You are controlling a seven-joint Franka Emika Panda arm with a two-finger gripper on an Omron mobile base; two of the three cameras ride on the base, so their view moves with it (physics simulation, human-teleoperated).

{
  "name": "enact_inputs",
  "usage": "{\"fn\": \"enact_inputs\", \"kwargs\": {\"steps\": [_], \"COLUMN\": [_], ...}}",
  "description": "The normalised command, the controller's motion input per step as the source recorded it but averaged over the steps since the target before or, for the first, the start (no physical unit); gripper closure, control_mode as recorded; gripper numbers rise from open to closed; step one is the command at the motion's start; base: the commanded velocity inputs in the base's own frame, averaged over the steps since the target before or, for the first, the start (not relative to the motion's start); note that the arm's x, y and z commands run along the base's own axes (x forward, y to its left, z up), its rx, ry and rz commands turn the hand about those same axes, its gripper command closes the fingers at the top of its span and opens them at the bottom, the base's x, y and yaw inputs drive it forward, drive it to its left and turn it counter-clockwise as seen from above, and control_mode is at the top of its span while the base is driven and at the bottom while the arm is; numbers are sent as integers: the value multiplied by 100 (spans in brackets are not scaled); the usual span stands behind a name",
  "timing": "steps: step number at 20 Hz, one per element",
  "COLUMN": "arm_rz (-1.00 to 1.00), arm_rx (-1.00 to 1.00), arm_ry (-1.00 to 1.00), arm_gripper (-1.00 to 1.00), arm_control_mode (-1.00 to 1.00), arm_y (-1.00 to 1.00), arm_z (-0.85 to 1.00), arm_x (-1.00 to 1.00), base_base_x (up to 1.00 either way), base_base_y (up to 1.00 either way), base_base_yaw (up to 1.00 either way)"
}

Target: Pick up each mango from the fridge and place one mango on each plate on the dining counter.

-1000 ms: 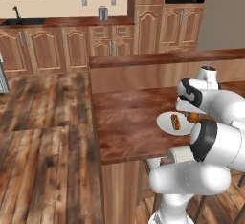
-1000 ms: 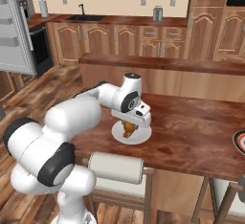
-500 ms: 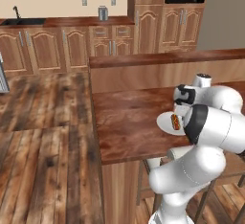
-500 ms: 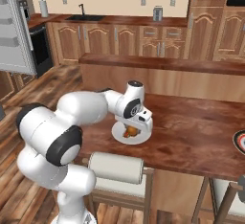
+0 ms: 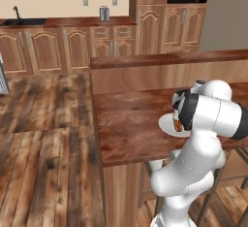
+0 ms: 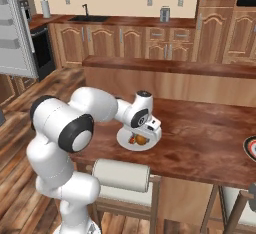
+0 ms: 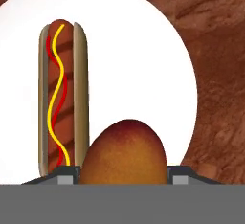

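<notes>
From the left base view, the white arm's gripper [image 5: 178, 122] hung low over the round white plate [image 5: 165, 124] on the glossy reddish-brown dining counter [image 5: 131, 129]. The right base view showed the orange-red oval mango [image 6: 141, 140] down at that plate. In the hand view, the jaws gripped the mango beside a hot dog in a bun [image 7: 62, 98], apparently ready for release.

We record the mango [image 7: 125, 152] as orange-red, darkening to brown-red at its top. The plate [image 7: 143, 70] is plain white. The hot dog [image 7: 63, 98] has a tan bun, a reddish-brown sausage, and wavy yellow and red lines. The counter [image 7: 215, 50] is glossy reddish-brown wood grain.
</notes>
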Motion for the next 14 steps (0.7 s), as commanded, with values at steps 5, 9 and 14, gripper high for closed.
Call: {"fn": "enact_inputs", "kwargs": {"steps": [5, 9, 14], "arm_rz": [0, 0, 0], "arm_rx": [1, 1, 0], "arm_ry": [-1, -10, -7], "arm_gripper": [-100, -100, -100], "arm_control_mode": [-100, -100, -100], "arm_y": [0, 0, 0], "arm_z": [-12, 0, 30], "arm_x": [6, -3, -15], "base_base_x": [0, 0, 0], "base_base_y": [0, 0, 0], "base_base_yaw": [0, 0, 0]}}
